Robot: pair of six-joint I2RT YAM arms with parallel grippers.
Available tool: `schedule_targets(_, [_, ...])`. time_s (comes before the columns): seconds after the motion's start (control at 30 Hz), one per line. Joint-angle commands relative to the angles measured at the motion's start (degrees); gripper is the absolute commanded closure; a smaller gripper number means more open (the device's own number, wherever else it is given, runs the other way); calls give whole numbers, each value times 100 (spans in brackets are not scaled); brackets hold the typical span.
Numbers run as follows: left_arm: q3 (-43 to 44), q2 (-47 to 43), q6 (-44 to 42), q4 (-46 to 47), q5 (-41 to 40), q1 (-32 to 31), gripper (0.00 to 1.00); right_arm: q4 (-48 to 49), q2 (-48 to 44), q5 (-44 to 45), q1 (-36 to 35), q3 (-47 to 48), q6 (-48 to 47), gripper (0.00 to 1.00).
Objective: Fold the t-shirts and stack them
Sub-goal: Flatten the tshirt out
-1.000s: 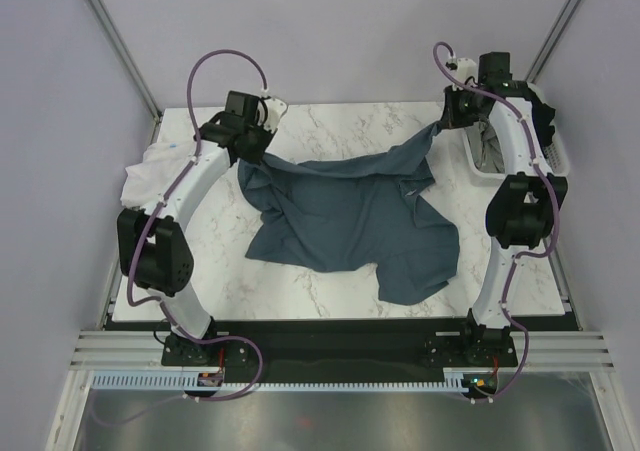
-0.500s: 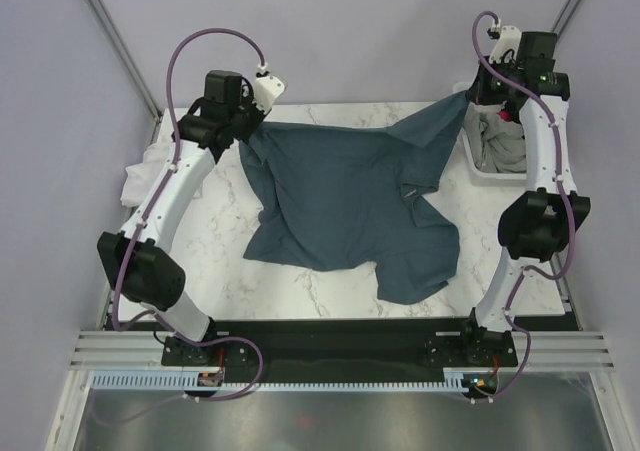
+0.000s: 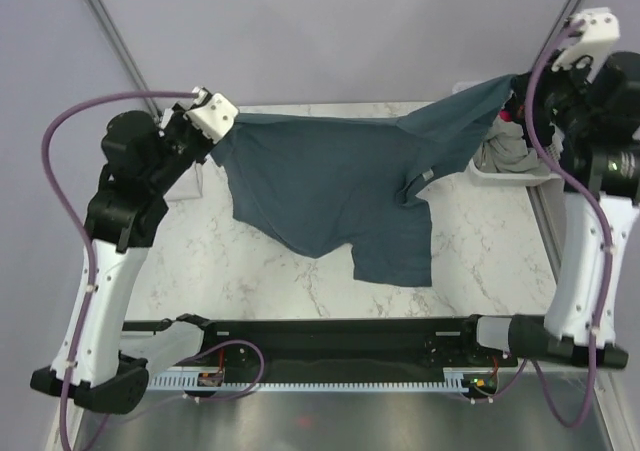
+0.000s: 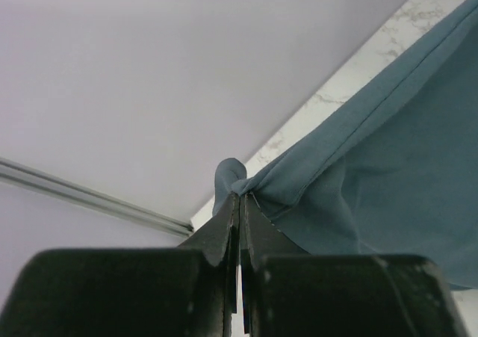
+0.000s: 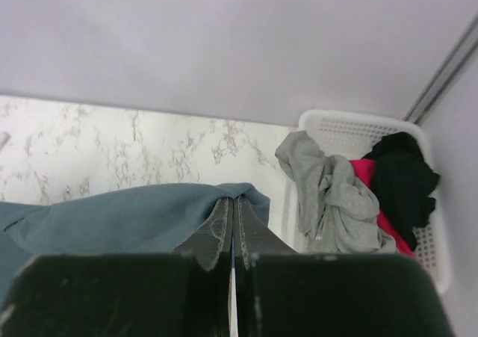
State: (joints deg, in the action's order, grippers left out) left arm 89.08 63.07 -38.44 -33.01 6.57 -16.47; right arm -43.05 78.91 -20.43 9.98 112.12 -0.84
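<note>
The slate-blue t-shirt (image 3: 340, 176) hangs stretched between both grippers, high above the marble table, its lower part drooping toward the table's middle. My left gripper (image 3: 222, 129) is shut on its left top corner; in the left wrist view the cloth (image 4: 358, 180) bunches at the shut fingertips (image 4: 240, 197). My right gripper (image 3: 512, 91) is shut on its right top corner; the right wrist view shows the blue cloth (image 5: 112, 217) draped over the shut tips (image 5: 233, 200). Grey (image 5: 328, 195) and black (image 5: 403, 176) shirts lie in the basket.
The white lattice basket (image 3: 478, 169) stands at the table's far right, holding grey, black and red cloth; it also shows in the right wrist view (image 5: 441, 262). Grey walls and metal frame rails close in the back and sides. The marble tabletop (image 3: 480, 261) lies below.
Both arms have risen and spread apart, lifting the slate-blue t-shirt off the table and pulling its top edge taut. The white cloth at the left is now partly hidden behind the left arm.
</note>
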Motion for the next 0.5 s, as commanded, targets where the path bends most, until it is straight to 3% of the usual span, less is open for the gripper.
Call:
schedule_targets(0.0, [-407, -801, -673, 226, -137, 39, 98, 262, -1227, 591, 39, -523, 400, 100])
schedule_targets(0.1, [-523, -1357, -780, -28, -86, 21, 98, 157, -2185, 986, 39, -744, 541, 100])
schedule_targets(0.23, [-453, -2252, -692, -363, 187, 21, 98, -509, -2828, 1199, 39, 149, 383, 100])
schedule_targets(0.47, [441, -2476, -744, -733, 328, 38, 98, -1250, -2461, 1462, -5, 2322, 409, 100])
